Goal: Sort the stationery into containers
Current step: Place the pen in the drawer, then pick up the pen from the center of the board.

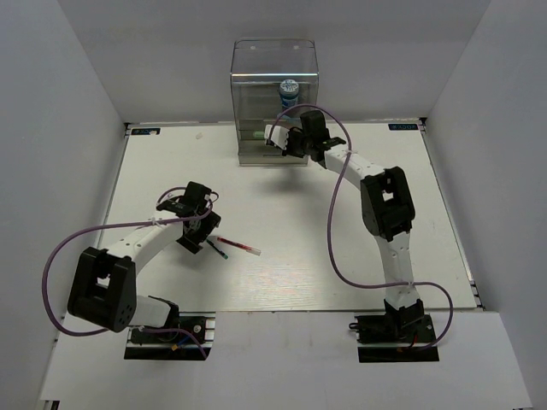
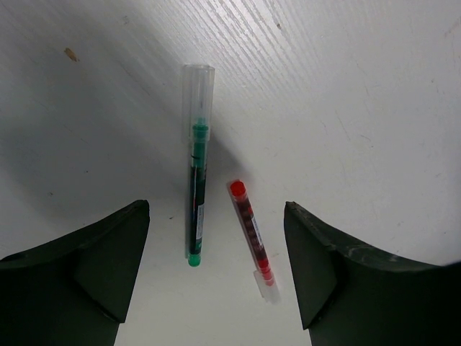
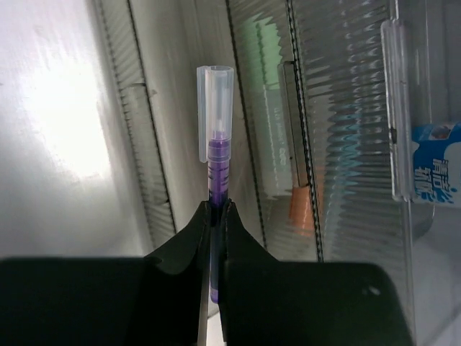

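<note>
Sits partway through the sort, judging by what lies where. Pinches a purple pen (image 3: 216, 144) by the barrel in the right gripper (image 3: 218, 210), clear cap pointing at the ribbed front of the clear plastic drawer cabinet (image 3: 338, 130) — close to it, not yet inside any level as far as can be told. Shows stock already at that cabinet: a blue-white roll (image 1: 289, 88) up near the top, on it or in it cannot be told, plus an orange blur (image 3: 301, 209) and a green blur (image 3: 263, 43) behind the drawer fronts, too indistinct to name. Hangs the left gripper (image 2: 216, 223) low over the white table (image 2: 360, 108), fingers spread wide and gripping nothing. Frames two pens between those fingers — a green pen (image 2: 196, 187) with a clear cap and, just beside it, a shorter red pen (image 2: 252, 238), the two apart, neither touched. Leaves at least three pieces to put away: the purple one in hand, then the green and the red on the table. Calls for closing on one pen alone, since both lie inside the spread and a careless squeeze could catch the pair
</note>
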You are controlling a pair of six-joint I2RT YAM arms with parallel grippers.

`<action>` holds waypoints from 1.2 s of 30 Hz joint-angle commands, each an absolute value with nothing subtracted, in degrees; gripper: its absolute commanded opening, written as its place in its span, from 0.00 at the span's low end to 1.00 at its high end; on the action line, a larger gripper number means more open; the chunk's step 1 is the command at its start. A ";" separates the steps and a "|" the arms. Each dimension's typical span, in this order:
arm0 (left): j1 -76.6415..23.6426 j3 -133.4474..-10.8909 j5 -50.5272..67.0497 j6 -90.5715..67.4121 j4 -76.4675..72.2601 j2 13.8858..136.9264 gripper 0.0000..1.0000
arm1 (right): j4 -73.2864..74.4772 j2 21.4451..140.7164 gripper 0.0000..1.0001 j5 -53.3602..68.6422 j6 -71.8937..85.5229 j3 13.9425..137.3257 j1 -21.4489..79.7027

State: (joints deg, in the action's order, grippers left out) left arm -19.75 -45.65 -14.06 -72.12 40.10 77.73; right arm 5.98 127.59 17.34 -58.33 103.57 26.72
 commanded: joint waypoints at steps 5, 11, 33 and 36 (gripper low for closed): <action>-20.04 -48.07 -13.54 -72.95 40.34 80.85 0.85 | -3.43 132.36 0.00 22.49 -60.29 109.33 25.05; -20.04 -50.89 -13.54 -72.95 42.89 83.85 0.85 | -1.58 131.58 0.16 24.25 -57.49 109.07 24.61; -20.04 -54.40 -14.59 -72.95 47.73 93.24 0.39 | -14.24 98.27 0.64 33.75 -33.58 68.22 21.62; -20.04 -55.02 -14.59 -71.64 47.72 95.00 0.39 | -13.98 94.66 0.67 34.36 -31.47 64.96 21.10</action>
State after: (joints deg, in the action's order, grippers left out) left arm -20.32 -53.98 -13.52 -72.27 47.99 93.62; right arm -11.38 98.24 31.92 -35.75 67.35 21.43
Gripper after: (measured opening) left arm 0.393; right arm 0.656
